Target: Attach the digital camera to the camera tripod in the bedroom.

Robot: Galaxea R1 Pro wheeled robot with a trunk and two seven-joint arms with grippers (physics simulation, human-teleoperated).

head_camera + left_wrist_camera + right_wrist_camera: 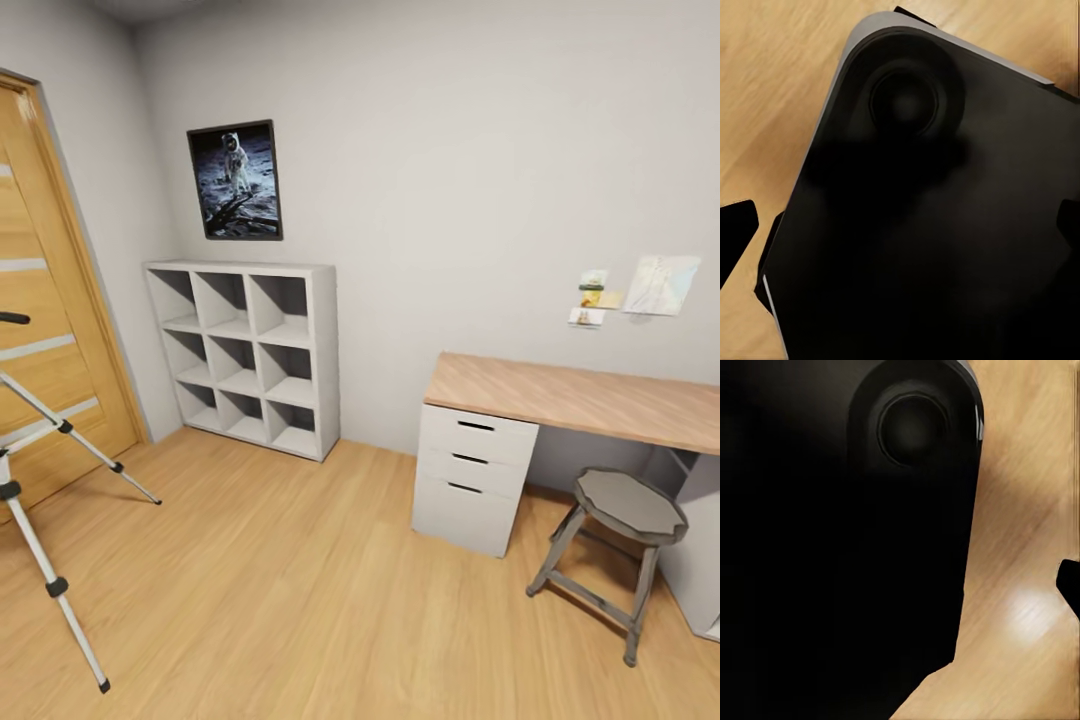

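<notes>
Standing cube shelf [250, 355] (compartments bare)

Take the white cube shelf [250, 355] as your landmark: it stands on the wood plank floor [280, 590] against the pale grey back wall. Straight above it you see a framed astronaut picture [235, 180]. To its left, on the side wall, is a wooden door [40, 330] with pale stripes. To its right, well apart, you find a desk [575, 395] with a wooden top and three white drawers [468, 475]. A grey stool [615, 545] stands just beside those drawers. Above the desk, a few small notes [593, 297] and a pale sheet [660, 283] are pinned to the wall.
</notes>
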